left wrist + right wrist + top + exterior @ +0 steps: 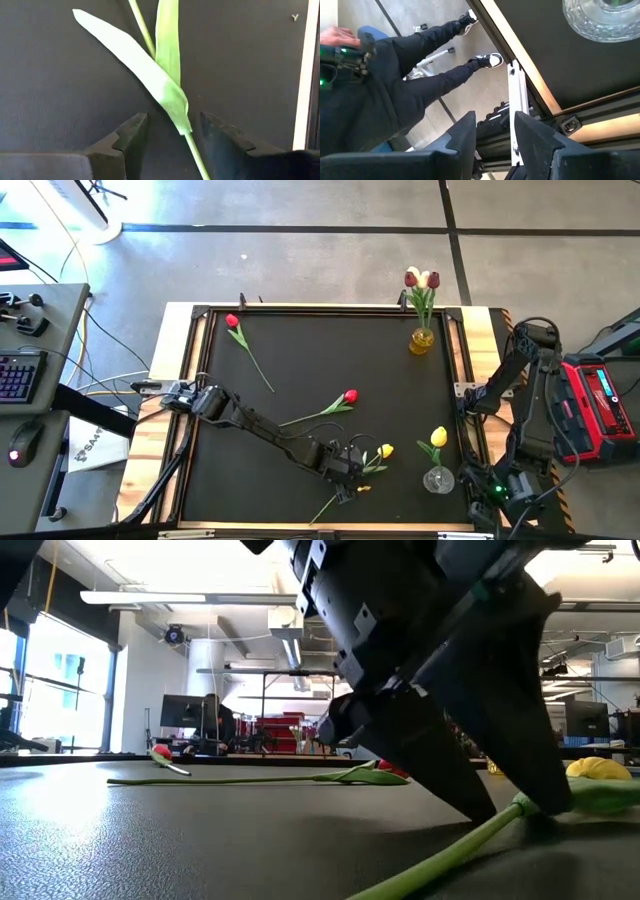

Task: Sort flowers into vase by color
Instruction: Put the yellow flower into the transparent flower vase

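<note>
A yellow tulip (385, 450) lies on the black table near the front, its green stem (325, 510) running toward the near edge. My left gripper (348, 470) is open and low over this stem. Its two fingers stand on either side of the stem (192, 150), just below the base of a leaf (150, 70). The low view shows the stem (440, 860) on the table passing between the fingertips. My right gripper (492, 492) is open and empty beyond the table's right front corner. Two red tulips (350, 395) (232, 321) lie on the table.
A clear glass vase (437, 478) with one yellow tulip stands at the front right, close to my right gripper. A yellow vase (421, 340) with dark red and cream tulips stands at the far right. A person's legs (435, 65) show beside the table in the right wrist view.
</note>
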